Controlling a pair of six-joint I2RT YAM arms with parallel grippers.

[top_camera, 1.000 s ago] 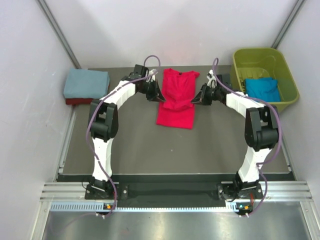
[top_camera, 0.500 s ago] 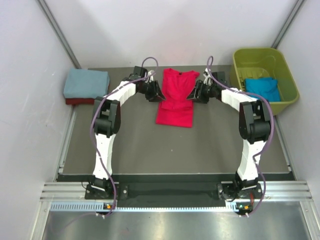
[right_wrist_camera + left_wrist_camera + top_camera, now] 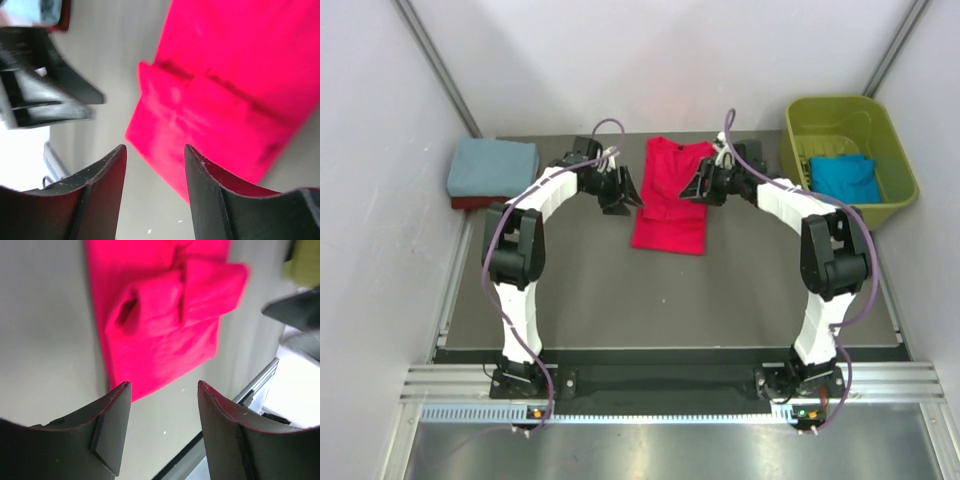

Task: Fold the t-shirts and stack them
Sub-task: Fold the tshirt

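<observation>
Just beyond left tool (image 3: 164,387), red t-shirt (image 3: 160,315).

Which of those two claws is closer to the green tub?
Right. The right gripper is at the right edge of the red t-shirt, toward the green tub; the left gripper is beyond the shirt's opposite edge, farther off.

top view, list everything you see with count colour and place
bright red cloth t-shirt: 1, red, far centre, sleeves folded in
dusty blue-grey folded cloth t-shirt: 1, blue-grey, far left, top of pile
dark red cloth t-shirt: 1, dark red, under the blue-grey one
bright blue cloth t-shirt: 1, blue, inside tub
olive-green plastic tub: 1, olive-green, far right
grey table: 1, grey, under everything
left end effector: 1, black, open, left of red shirt
right end effector: 1, black, open, at red shirt's right edge
</observation>
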